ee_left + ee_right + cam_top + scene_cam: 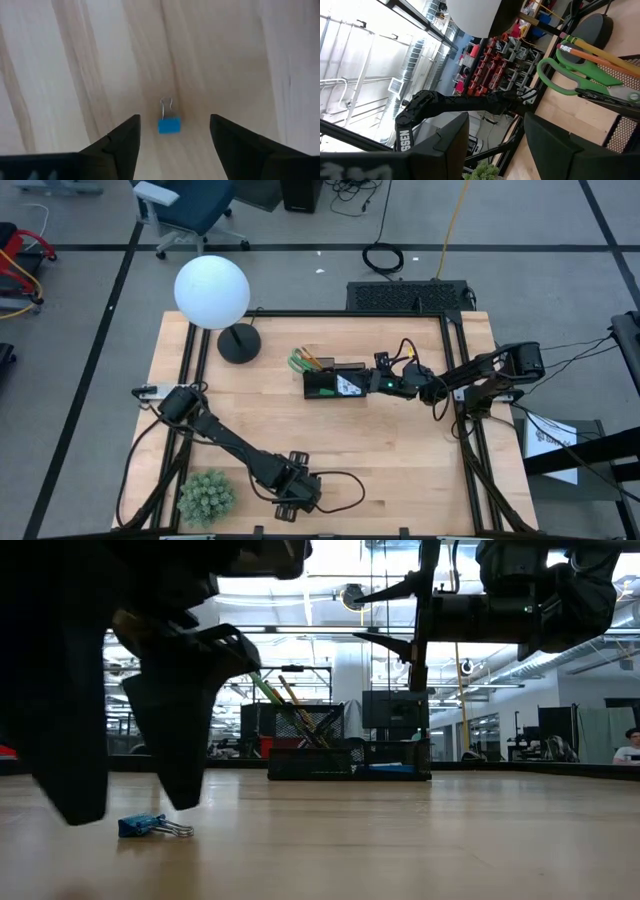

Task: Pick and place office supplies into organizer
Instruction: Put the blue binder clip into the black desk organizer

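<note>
Grey floor (90, 290) with dark tape lines surrounds the wooden table (320, 440); a blue office chair (190, 210) stands beyond it.

From above the left hand (297, 492) near the tabletop's front edge hides the blue binder clip (169, 125) under it, the contents of the organizer (335, 383) are small but visible there, and the scissors (580, 75) are cut off in the right wrist view.
</note>
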Robot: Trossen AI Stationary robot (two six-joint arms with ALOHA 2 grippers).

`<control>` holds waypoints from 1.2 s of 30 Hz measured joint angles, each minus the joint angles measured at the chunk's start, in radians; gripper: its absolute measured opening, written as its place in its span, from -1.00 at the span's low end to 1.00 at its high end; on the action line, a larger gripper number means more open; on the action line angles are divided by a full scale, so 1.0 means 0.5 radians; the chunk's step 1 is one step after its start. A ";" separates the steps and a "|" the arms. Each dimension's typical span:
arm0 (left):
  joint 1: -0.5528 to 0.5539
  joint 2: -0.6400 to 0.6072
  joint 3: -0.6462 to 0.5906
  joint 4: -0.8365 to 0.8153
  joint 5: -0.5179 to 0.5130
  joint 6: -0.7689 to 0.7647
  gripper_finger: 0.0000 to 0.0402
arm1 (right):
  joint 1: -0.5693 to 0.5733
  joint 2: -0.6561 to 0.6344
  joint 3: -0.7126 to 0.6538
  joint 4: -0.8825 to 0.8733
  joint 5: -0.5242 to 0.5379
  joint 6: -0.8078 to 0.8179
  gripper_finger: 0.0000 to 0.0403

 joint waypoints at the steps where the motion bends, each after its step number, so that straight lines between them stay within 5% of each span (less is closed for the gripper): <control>1: 0.006 0.012 0.000 0.016 -0.001 -0.001 0.13 | 0.000 0.000 0.000 -0.006 0.000 0.000 -0.10; 36: 0.002 0.061 0.008 -0.127 0.159 -0.147 0.00 | 0.000 0.000 0.000 -0.018 0.000 0.000 -0.10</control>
